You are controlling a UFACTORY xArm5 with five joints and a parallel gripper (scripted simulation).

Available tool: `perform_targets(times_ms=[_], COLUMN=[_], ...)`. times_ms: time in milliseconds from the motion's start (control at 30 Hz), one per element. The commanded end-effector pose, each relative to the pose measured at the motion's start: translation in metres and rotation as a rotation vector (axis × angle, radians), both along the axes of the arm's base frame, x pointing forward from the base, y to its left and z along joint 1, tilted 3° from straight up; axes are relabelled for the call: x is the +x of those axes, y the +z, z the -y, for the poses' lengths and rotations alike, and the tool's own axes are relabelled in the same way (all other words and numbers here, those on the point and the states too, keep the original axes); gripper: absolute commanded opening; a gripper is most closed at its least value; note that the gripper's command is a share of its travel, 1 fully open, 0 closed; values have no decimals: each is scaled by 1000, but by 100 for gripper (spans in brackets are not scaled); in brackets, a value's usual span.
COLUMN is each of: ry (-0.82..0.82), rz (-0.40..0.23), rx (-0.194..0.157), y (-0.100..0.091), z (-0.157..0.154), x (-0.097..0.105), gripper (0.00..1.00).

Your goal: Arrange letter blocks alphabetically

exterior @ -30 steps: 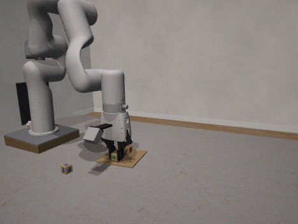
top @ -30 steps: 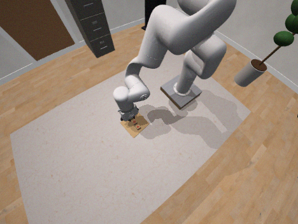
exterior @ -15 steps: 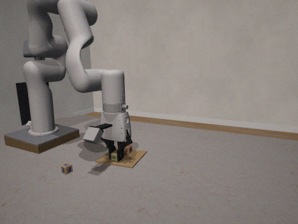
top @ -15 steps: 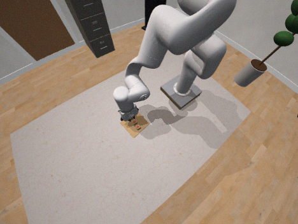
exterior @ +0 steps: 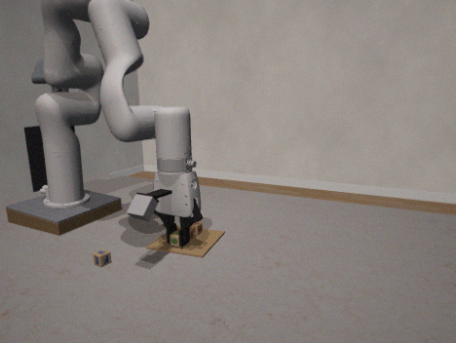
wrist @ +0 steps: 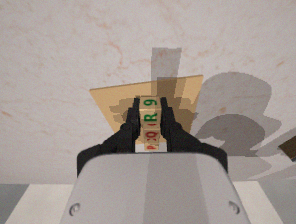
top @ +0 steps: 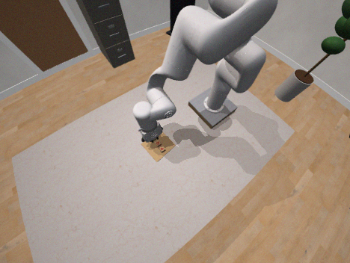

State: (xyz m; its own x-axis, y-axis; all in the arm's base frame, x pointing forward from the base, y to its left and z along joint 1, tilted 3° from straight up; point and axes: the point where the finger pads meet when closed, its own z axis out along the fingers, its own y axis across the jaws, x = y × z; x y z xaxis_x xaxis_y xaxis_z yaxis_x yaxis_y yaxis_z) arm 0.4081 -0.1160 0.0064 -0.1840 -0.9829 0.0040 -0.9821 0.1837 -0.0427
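My tool [top: 150,140] [exterior: 176,239] [wrist: 150,105] grips the green R block [exterior: 175,239] [wrist: 150,117]; uneven opening could nudge it into the Q block [top: 158,143] [wrist: 151,135], wrist-view 6 o'clock.

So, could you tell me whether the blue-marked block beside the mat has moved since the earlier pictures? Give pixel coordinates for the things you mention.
No, the blue-marked block [exterior: 101,258] appears unmoved: it sits at the same spot relative to the robot's base plate [exterior: 63,225] in the exterior view.
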Motion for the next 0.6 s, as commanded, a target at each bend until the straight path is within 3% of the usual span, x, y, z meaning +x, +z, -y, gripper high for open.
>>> perform_targets(times_ms=[0,567], ry=[0,0], rz=[3,3], rx=[-1,-1], y=[0,-3], z=[0,0], x=[1,1], gripper=[21,21])
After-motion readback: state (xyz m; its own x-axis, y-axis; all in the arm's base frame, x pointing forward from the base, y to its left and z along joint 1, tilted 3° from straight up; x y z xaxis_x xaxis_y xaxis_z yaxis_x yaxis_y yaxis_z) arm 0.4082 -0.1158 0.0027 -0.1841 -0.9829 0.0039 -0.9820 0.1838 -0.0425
